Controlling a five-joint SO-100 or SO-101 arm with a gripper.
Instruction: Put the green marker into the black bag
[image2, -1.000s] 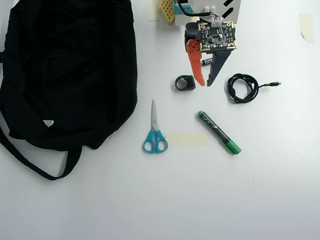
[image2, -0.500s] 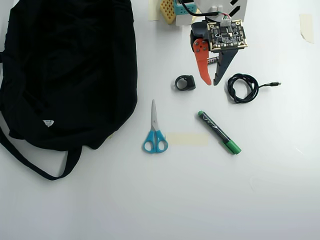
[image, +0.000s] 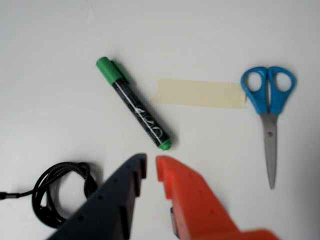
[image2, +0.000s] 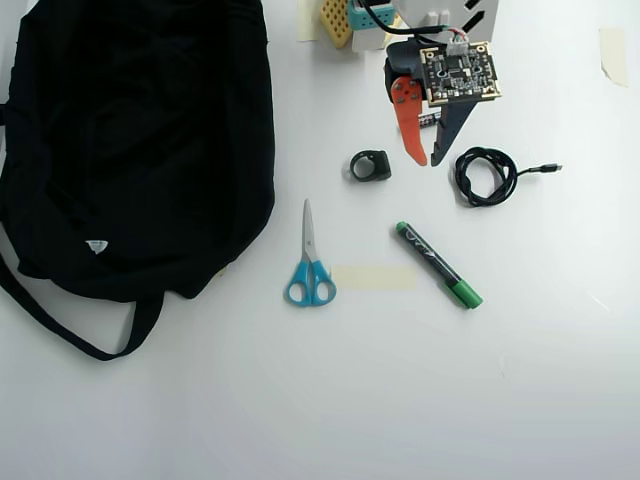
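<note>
Overhead view, green marker (image2: 438, 264) lying diagonal

Bright, even light, faint shadows (wrist view soft, slightly blurred).

Bare worktop (image2: 420, 400) lies between the gripper (image2: 430, 162) and the green marker (image2: 437, 264), flanked by a coiled cable (image2: 485, 176) on the overhead view's right and a small black ring (image2: 370, 165) left, while scissors (image2: 309, 262) lie toward the black bag (image2: 130, 140)
</note>
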